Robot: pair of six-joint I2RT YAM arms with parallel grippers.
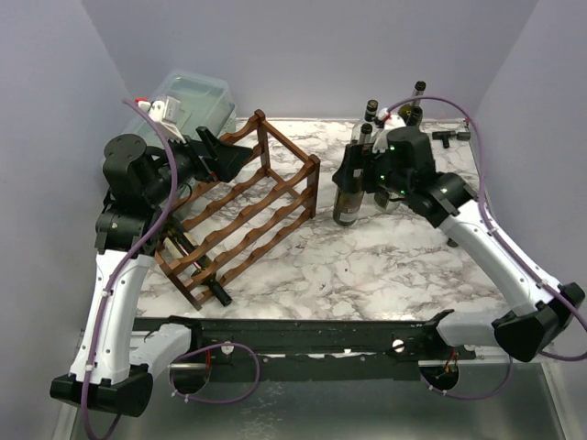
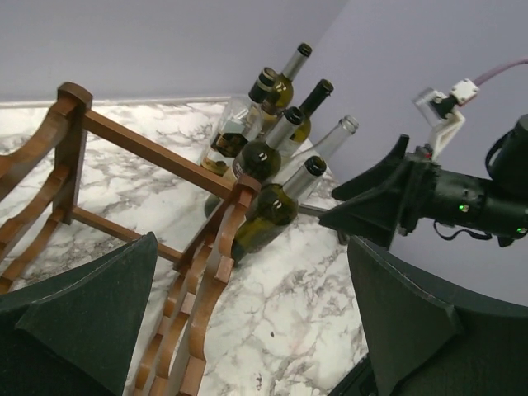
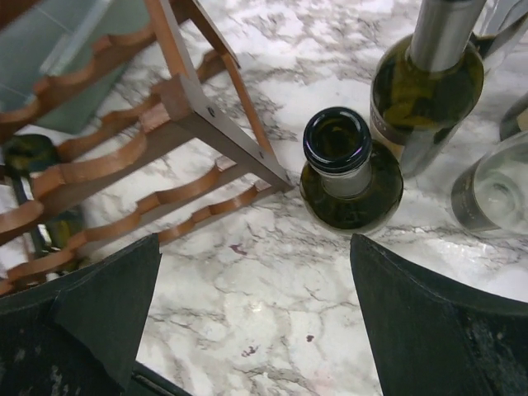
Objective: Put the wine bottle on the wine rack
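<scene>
The wine rack [image 3: 198, 115] is reddish-brown wood with a smooth, faintly satin finish; the table [image 3: 272, 289] looks like polished white marble veined in grey; the wine bottle [image 3: 336, 144] is glossy dark green glass; the bottle beside it [image 3: 495, 190] is clear glass; the fingers [image 3: 429, 322] of the right gripper [image 3: 254, 247] are matt black plastic with a fine grain; the lidded box [image 1: 197, 96] is translucent plastic.
</scene>
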